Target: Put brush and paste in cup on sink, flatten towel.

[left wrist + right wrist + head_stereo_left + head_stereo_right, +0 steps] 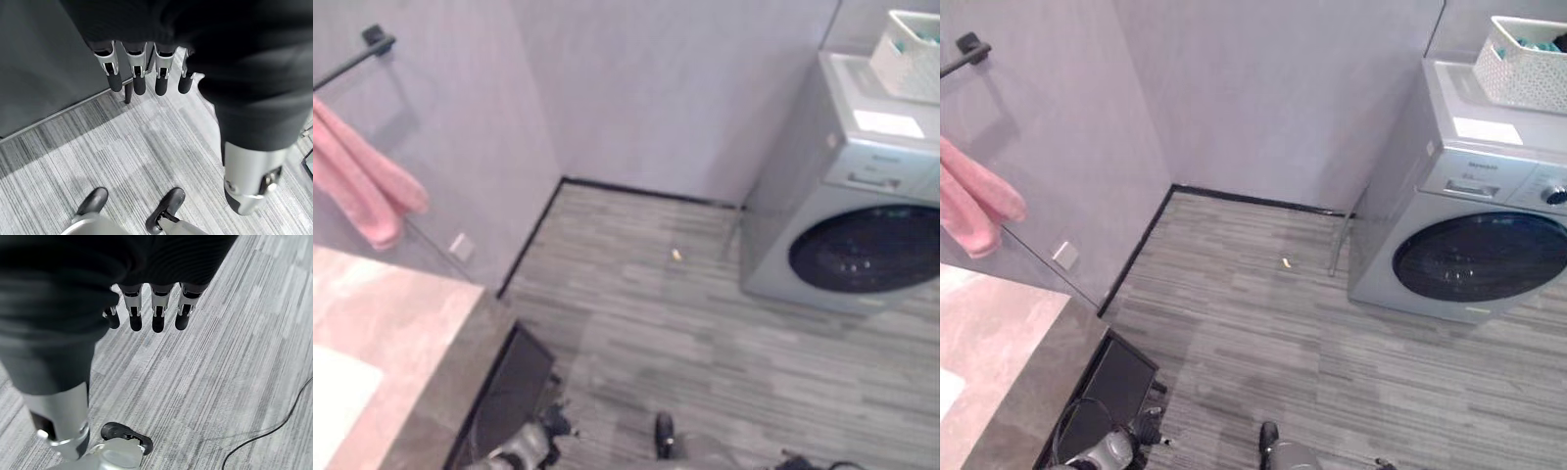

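You had nothing of the task done, as far as these pictures showed. The towel (364,184) hung bunched and crumpled from the rail (350,61) on the left wall, not flattened. The counter (406,338) sat at near left, with a pale patch at its near-left edge that may have been the sink, though too little of it showed to be sure. Brush, paste and cup were nowhere to be made out, so both steps looked left to do.

Your left hand (146,73) hung over the floor (705,333) with fingers straight and relaxed, holding nothing. Your right hand (146,313) hung the same way, fingers loose and empty.

By count: one towel, one rail, one counter. One washer (1474,235) stood at far right, with one white basket (1528,64) on top of it. One small yellowish scrap (676,255) lay on the floor in front of the far wall.
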Available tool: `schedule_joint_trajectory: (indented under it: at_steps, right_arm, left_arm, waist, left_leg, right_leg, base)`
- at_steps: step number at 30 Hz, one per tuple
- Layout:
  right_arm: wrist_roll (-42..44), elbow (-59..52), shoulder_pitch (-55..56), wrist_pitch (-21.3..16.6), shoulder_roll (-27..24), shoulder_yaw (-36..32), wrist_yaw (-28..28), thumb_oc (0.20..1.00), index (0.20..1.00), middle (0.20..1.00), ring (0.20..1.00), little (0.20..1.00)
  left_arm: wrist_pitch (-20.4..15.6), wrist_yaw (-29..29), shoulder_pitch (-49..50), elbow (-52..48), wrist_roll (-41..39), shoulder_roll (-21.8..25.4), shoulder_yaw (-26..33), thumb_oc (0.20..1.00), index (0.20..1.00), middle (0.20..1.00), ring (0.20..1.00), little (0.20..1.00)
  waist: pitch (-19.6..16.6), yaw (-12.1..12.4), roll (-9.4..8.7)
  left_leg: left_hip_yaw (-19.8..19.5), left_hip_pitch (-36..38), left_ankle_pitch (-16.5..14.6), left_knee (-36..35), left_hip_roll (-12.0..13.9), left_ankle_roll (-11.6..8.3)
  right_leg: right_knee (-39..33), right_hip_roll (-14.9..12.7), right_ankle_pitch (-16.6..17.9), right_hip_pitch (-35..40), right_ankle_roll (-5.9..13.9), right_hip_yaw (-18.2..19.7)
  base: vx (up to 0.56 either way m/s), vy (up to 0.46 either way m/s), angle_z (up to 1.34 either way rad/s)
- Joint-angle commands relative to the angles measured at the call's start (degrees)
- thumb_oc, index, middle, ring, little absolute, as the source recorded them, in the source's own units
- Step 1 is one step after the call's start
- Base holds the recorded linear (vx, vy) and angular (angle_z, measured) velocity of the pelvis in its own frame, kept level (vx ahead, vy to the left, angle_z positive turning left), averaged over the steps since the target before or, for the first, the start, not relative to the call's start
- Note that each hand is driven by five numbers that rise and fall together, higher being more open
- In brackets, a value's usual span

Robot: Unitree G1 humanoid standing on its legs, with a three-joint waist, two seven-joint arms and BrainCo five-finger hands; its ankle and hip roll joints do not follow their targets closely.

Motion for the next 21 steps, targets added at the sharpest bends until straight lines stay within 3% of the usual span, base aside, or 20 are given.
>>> schedule_joint_trajectory:
  at_steps: [1,2,3,4,7,8,9,11,13,16,17,18,21]
  right_arm:
    - [2.0,2.2,0.3,-0.6,0.7,-0.5,0.3,1.0,1.0,1.0,1.0,1.0]
    - [3.0,1.8,0.4,-1.0,0.5,-0.7,0.0,1.0,1.0,1.0,1.0,1.0]
    - [3.0,1.8,0.4,-1.0,0.5,-0.7,0.0,1.0,1.0,1.0,1.0,1.0]
    - [4.2,0.9,0.4,-1.5,0.2,-0.9,-0.9,1.0,1.0,1.0,1.0,1.0]
    - [3.9,0.0,0.0,-1.7,-0.5,-0.6,-2.4,1.0,1.0,1.0,1.0,1.0]
    - [3.5,-0.5,-0.2,-1.8,-1.0,-0.3,-2.8,1.0,1.0,1.0,1.0,1.0]
    - [3.3,-1.2,-0.4,-2.1,-1.5,0.0,-3.7,1.0,1.0,1.0,1.0,1.0]
    - [3.3,-1.2,-0.4,-2.1,-1.5,0.0,-3.7,1.0,1.0,1.0,1.0,1.0]
    - [2.1,-4.5,-0.9,-2.9,-2.9,0.7,-4.8,1.0,1.0,1.0,1.0,1.0]
    - [-2.0,-9.4,-0.6,-4.0,-3.4,3.7,-6.0,1.0,1.0,1.0,1.0,1.0]
    - [-2.0,-9.4,-0.6,-4.0,-3.4,3.7,-6.0,1.0,1.0,1.0,1.0,1.0]
    - [-2.7,-10.7,-0.2,-3.9,-3.1,4.6,-5.3,1.0,1.0,1.0,1.0,1.0]
    - [-3.5,-9.9,-0.4,-3.4,-2.0,6.0,-4.1,1.0,1.0,1.0,1.0,1.0]
  left_arm:
    - [-0.2,0.4,1.3,0.5,-1.1,0.5,0.8,1.0,1.0,1.0,1.0,1.0]
    - [-0.3,0.4,1.1,0.1,-1.3,0.7,0.5,1.0,1.0,1.0,1.0,1.0]
    - [-0.3,0.4,1.1,0.1,-1.3,0.7,0.5,1.0,1.0,1.0,1.0,1.0]
    - [-0.4,0.3,1.1,-0.6,-2.2,1.0,0.4,1.0,1.0,1.0,1.0,1.0]
    - [-1.1,0.8,1.2,-1.7,-2.8,1.5,0.2,1.0,1.0,1.0,1.0,1.0]
    - [-1.0,1.5,1.1,-1.9,-2.9,1.7,0.2,1.0,1.0,1.0,1.0,1.0]
    - [-1.0,2.3,0.4,-2.5,-3.0,1.9,0.2,1.0,1.0,1.0,1.0,1.0]
    - [-1.0,2.3,0.5,-2.6,-3.0,1.9,0.2,1.0,1.0,1.0,1.0,1.0]
    - [-1.6,2.4,0.8,-2.2,-3.1,2.3,0.7,1.0,1.0,1.0,1.0,1.0]
    - [-1.8,3.0,1.8,-0.9,-3.1,2.5,1.4,1.0,1.0,1.0,1.0,1.0]
    - [-1.8,3.0,1.8,-0.9,-3.1,2.5,1.4,1.0,1.0,1.0,1.0,1.0]
    - [-1.6,2.8,2.5,-0.5,-3.0,2.4,2.2,1.0,1.0,1.0,1.0,1.0]
    - [-1.0,2.1,4.0,0.4,-2.4,2.0,3.3,1.0,1.0,1.0,1.0,1.0]
  waist:
    - [-1.0,-0.7,-1.0]
    - [-0.5,-0.7,-1.71]
    - [-0.5,-0.8,-1.61]
    - [0.8,-0.7,-1.93]
    - [1.6,-0.5,-2.1]
    - [1.8,-0.6,-2.66]
    - [2.3,-0.5,-3.67]
    - [2.2,-0.7,-3.92]
    - [1.9,-1.2,-4.88]
    - [1.4,-1.6,-4.09]
    - [1.4,-1.6,-4.09]
    - [1.2,-2.1,-3.64]
    - [-0.4,-1.6,-3.61]
  left_leg:
    - [1.5,-3.2,-0.1,3.3,-5.4,3.8]
    - [2.5,-8.6,2.9,16.6,-2.9,2.39]
    - [2.4,-8.9,2.6,17.1,-2.8,2.36]
    - [2.5,-13.9,6.8,28.3,-0.2,2.05]
    - [3.0,-17.5,8.0,34.4,1.4,2.53]
    - [4.6,-18.3,8.0,32.9,2.1,2.73]
    - [5.1,-21.2,5.7,28.4,0.5,2.94]
    - [5.1,-21.0,6.0,27.9,0.1,3.05]
    - [4.7,-21.1,5.0,12.8,-4.3,2.92]
    - [1.3,-18.3,13.3,-12.3,-8.1,1.54]
    - [1.3,-18.2,13.4,-12.5,-8.1,1.53]
    - [4.4,-19.5,12.0,-12.6,-7.8,1.27]
    - [7.8,-17.9,12.3,-12.6,-8.1,2.07]
  right_leg:
    - [-3.3,1.2,-1.1,2.5,3.47,5.9]
    - [-3.6,2.1,-2.1,4.6,1.69,5.0]
    - [-3.6,2.2,-2.1,4.6,1.66,4.8]
    - [-5.0,3.5,-2.5,7.3,-0.13,3.9]
    - [-5.9,4.5,-2.9,9.0,-1.27,3.2]
    - [-6.2,3.9,-2.9,9.7,-1.47,2.7]
    - [-6.9,2.6,-2.8,10.5,-1.24,1.3]
    - [-7.0,2.3,-2.8,10.5,-1.14,1.1]
    - [-7.7,0.9,-2.3,10.4,0.55,0.4]
    - [-8.0,2.5,-2.9,11.3,1.73,0.6]
    - [-8.0,2.5,-2.9,11.3,1.73,0.6]
    - [-7.3,3.2,-3.7,12.1,1.82,0.2]
    - [-6.1,3.7,-5.8,13.9,2.16,0.6]
  base:
    - [0.45,-0.508,0.65]
    - [0.19,-0.271,0.49]
    - [0.33,-0.513,0.6]
    - [0.13,-0.243,0.42]
    - [0.19,-0.275,0.25]
    - [0.21,-0.276,0.0]
    - [0.14,-0.183,0.05]
    - [0.09,-0.068,0.42]
    - [0.18,-0.048,0.37]
    - [0.25,-0.012,-0.03]
    - [0.37,0.0,-0.24]
    - [0.2,0.004,-0.29]
    - [0.49,0.022,-0.14]
